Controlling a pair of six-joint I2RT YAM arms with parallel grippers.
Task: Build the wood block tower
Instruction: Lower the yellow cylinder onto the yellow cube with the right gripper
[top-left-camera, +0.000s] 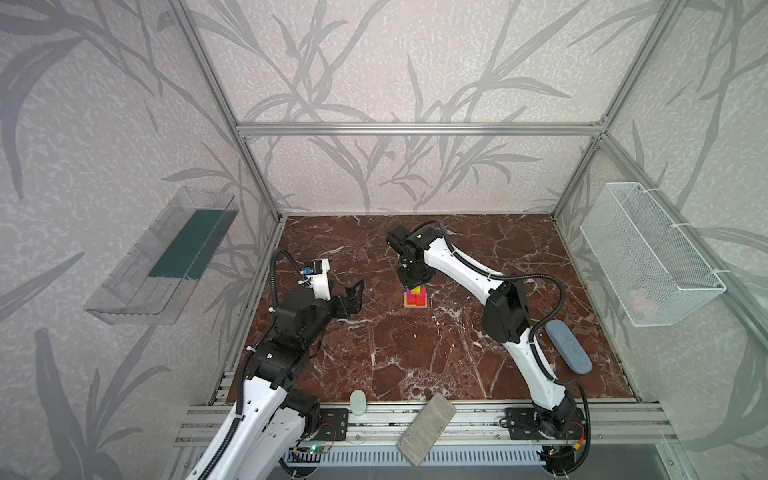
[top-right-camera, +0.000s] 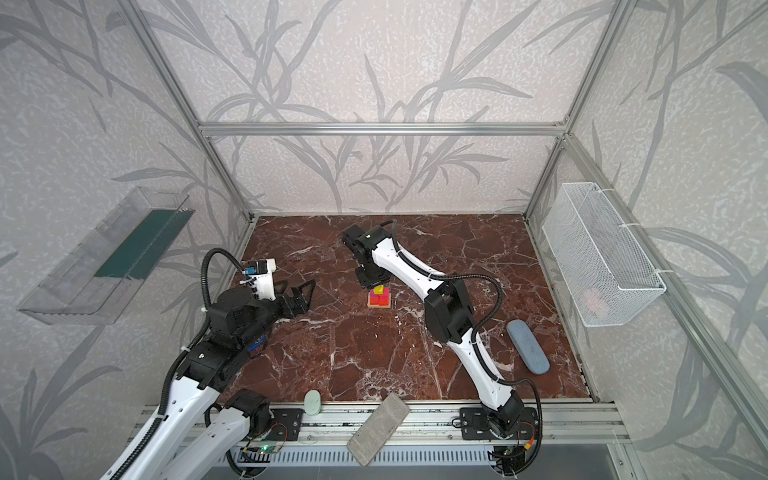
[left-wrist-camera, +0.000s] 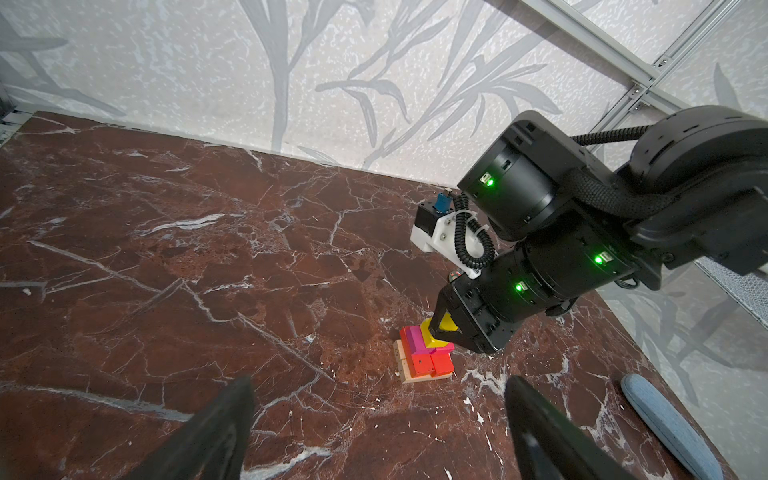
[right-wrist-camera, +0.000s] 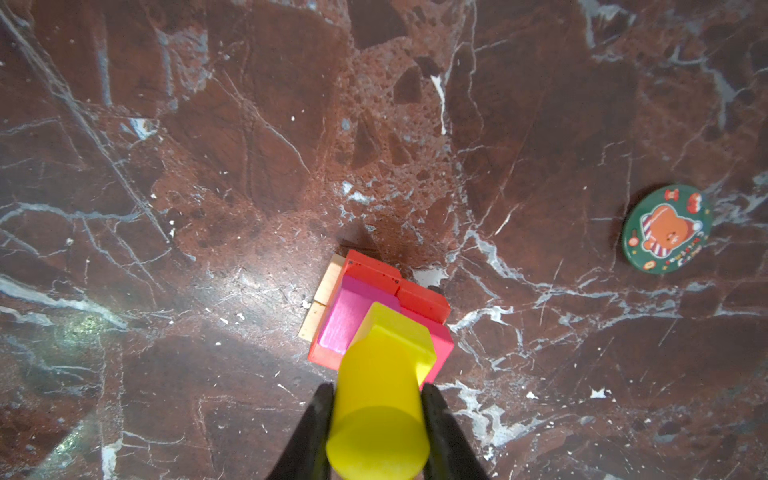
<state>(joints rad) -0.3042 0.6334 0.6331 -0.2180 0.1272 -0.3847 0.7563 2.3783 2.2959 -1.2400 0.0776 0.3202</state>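
The tower (top-left-camera: 415, 298) (top-right-camera: 380, 298) stands mid-table in both top views: tan bars (right-wrist-camera: 324, 291) at the bottom, red blocks (right-wrist-camera: 374, 268) on them, then magenta cubes (right-wrist-camera: 347, 318) and a yellow cube (right-wrist-camera: 409, 338). My right gripper (right-wrist-camera: 377, 392) (left-wrist-camera: 442, 332) points straight down over it and is shut on the yellow cylinder (right-wrist-camera: 378, 415) (left-wrist-camera: 446, 321). The cylinder stands upright right above the yellow cube; I cannot tell whether they touch. My left gripper (top-left-camera: 357, 293) (left-wrist-camera: 380, 407) hangs open and holds nothing, well left of the tower.
A grey stone brick (top-left-camera: 426, 428) lies across the front rail, with a pale green oval (top-left-camera: 357, 402) beside it. A blue-grey oblong case (top-left-camera: 567, 347) lies at the right. A round green badge (right-wrist-camera: 665, 228) lies beyond the tower. A wire basket (top-left-camera: 648, 253) and a clear tray (top-left-camera: 162, 257) hang on the side walls.
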